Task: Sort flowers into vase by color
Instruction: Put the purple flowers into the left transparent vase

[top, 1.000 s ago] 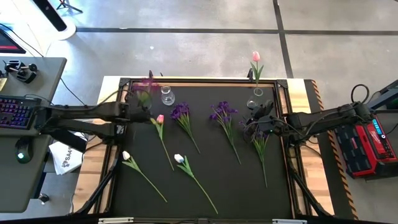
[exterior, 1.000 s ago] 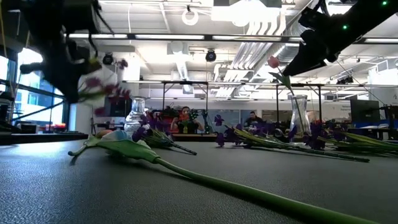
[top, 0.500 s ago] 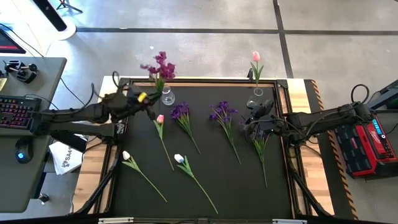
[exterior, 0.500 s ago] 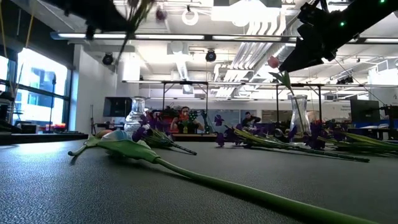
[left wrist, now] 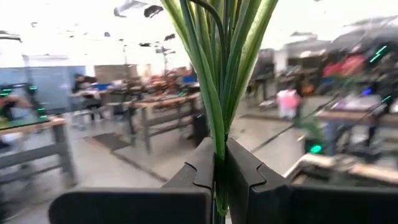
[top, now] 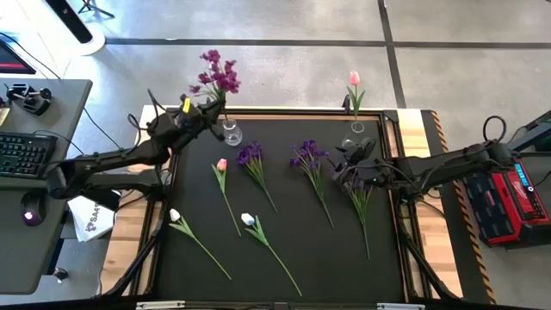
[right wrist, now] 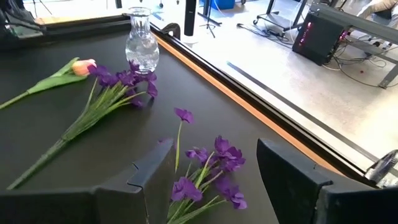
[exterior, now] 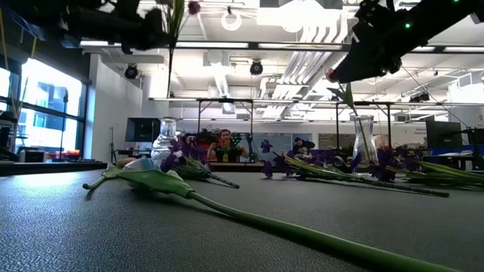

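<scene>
Looking straight down, the left end effector (top: 209,114) is closed on a purple bunch (top: 217,76) near the worktop's (top: 284,250) far edge, just beside the left vase (top: 232,133). The bunch's blooms point away past that edge; its lower stems are hidden by the fingers. A pink tulip (top: 354,89) stands in the right vase (top: 357,128). Five flowers lie loose on the mat, heads toward the far edge and stems running back toward the near edge: a second pink tulip (top: 221,164), two white tulips (top: 175,215) (top: 248,220) and two purple bunches (top: 250,155) (top: 309,156). The right end effector (top: 351,170) hovers wide open, holding nothing, over the head of a third purple bunch (top: 361,207).

From worktop height, the held stems (exterior: 172,38) hang almost vertically above the left vase (exterior: 165,140); blooms are cut off at the top. A white tulip (exterior: 147,178) lies closest, its stem running off the frame.

At the left wrist, the fingers (left wrist: 205,168) pinch upright green stems (left wrist: 217,74); blooms are out of frame and the background is blurred.

At the right wrist, spread fingers (right wrist: 155,174) flank purple blooms (right wrist: 211,168), whose stems are cut off.
</scene>
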`<state>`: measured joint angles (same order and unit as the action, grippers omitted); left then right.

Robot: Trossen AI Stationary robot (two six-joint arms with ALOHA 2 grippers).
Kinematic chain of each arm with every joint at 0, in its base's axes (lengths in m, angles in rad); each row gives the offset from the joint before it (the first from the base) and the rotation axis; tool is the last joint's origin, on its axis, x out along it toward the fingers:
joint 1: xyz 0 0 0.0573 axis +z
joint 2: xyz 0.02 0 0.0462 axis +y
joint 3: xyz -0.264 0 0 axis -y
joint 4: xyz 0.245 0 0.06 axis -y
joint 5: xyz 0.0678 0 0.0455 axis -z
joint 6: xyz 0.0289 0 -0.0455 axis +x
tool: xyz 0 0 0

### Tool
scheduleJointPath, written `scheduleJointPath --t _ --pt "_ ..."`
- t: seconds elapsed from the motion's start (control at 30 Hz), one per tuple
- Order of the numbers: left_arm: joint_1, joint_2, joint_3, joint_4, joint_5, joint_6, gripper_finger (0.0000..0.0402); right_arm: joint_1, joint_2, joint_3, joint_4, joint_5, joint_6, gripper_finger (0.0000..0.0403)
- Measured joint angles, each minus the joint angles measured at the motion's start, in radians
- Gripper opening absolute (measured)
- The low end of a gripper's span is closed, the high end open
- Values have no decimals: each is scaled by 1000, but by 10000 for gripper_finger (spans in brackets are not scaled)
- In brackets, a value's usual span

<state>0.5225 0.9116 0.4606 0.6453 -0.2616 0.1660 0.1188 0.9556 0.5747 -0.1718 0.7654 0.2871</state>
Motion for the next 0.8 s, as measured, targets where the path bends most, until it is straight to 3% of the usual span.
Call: scheduleJointPath --t 0.2,0.43,0.8 --pt "79 118 0 53 71 -26 3 0 68 0 80 -4 -22 208" --pt "95 227 0 159 66 -16 3 0 94 0 103 -43 -34 208" --pt "93 236 -60 186 -2 -59 3 44 93 0 103 -37 -35 208"
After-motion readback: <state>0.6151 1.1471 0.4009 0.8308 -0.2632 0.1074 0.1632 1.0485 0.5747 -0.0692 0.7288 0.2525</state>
